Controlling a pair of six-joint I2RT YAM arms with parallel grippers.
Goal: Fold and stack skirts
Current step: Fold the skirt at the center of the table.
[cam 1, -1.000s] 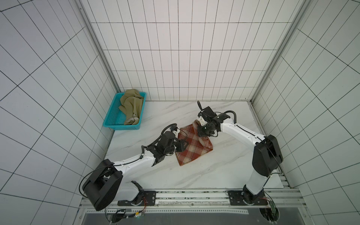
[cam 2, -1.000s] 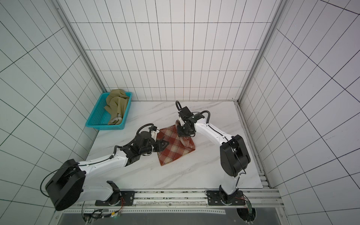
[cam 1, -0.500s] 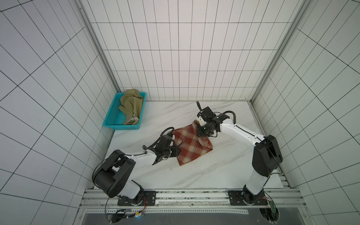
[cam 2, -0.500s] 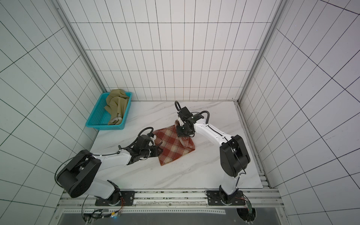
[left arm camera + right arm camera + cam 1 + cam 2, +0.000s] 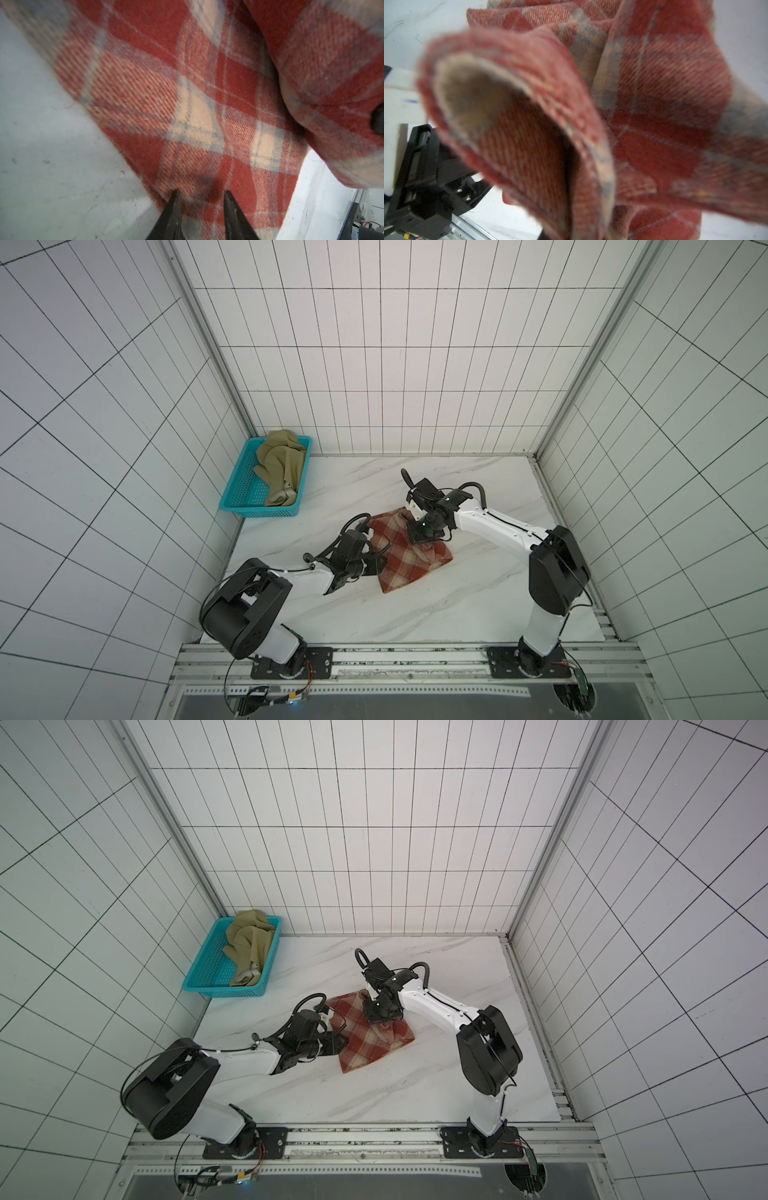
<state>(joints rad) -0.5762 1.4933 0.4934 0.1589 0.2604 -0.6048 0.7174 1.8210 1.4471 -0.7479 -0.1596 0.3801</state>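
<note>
Change over the last sec: L arm has folded back at the elbow and lowered the L gripper (image 5: 202,194) onto the plaid skirt's (image 5: 403,564) edge on the L-arm side. That edge now looks wider & flatter on the marble tabletop (image 5: 457,614) than a sec ago. R arm has shifted a little toward the L gripper & the front. L jaws stand part-way apart, tips on the hem in the L wrist view, no cloth bunched btw them. That reads as pinning, not a grip, tho can't be sure. R gripper (image 5: 424,539) sits over the skirt's far side w/ cloth gathered up under it. Its fingers are hidden, but the R wrist view is filled w/ a raised flap showing pale lining (image 5: 467,93), so I take it as clamped on the plaid skirt. For the task: skirt is spread & anchored and the flap is up, so a fold-over prob. comes next; this fold isn't finished. Olive skirt (image 5: 280,466) lies crumpled in the teal basket (image 5: 259,512) at the table's far corner, well apart. Nothing stacked yet.
</note>
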